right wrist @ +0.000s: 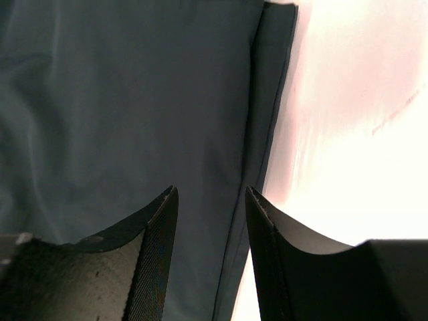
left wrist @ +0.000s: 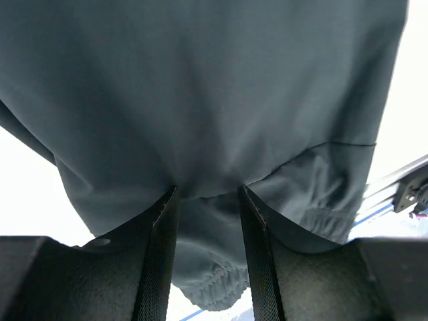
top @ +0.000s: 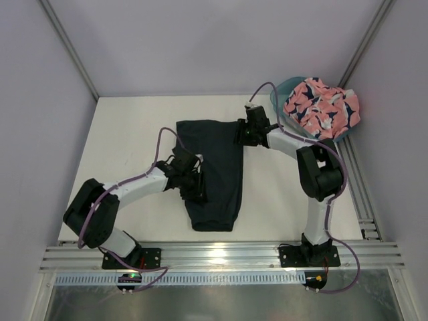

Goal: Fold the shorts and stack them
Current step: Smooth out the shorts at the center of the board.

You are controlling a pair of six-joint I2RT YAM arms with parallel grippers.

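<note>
The dark navy shorts (top: 215, 167) lie flat near the middle of the surface (top: 127, 140) as a long strip, their gathered elastic end toward the arms' bases and their hemmed end toward the far wall. The left end effector (top: 198, 190) sits on the strip's left edge in its near half. In the left wrist view it (left wrist: 207, 200) is released, the two fingers (left wrist: 159, 261) parted with their tips at the cloth (left wrist: 221, 100) and only loose fabric showing in the gap. The right end effector (top: 241, 133) rests at the far right corner of the strip. Seen from its own wrist it (right wrist: 208, 200) is also released, fingers (right wrist: 155, 261) apart, and the stitched hem edge of the shorts (right wrist: 120, 100) runs between them with bare surface (right wrist: 354, 100) just to one side. The salmon pink shorts (top: 322, 107) with navy and white shapes are heaped in a teal tub (top: 279, 93) at the far right corner, well apart from the dark pair. The surface is off-white — an aluminium rail (top: 221, 256) runs along its near edge, where both arms are bolted. Pale lilac walls (top: 221, 40) close the cell, with slanting metal posts (top: 67, 48) in the far corners.
</note>
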